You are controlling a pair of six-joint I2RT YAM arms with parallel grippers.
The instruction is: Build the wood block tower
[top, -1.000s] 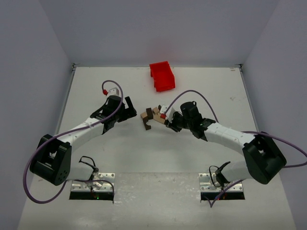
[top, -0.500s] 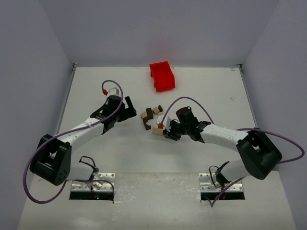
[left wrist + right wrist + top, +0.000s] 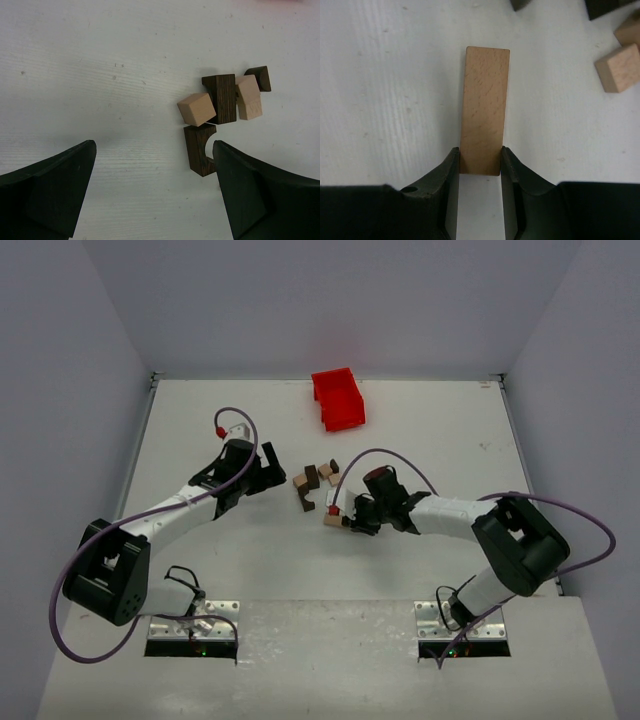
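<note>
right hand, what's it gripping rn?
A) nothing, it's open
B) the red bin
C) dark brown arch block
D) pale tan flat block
D: in the right wrist view the right hand has a finger pressed against each side of the near end of the pale tan flat block.
</note>
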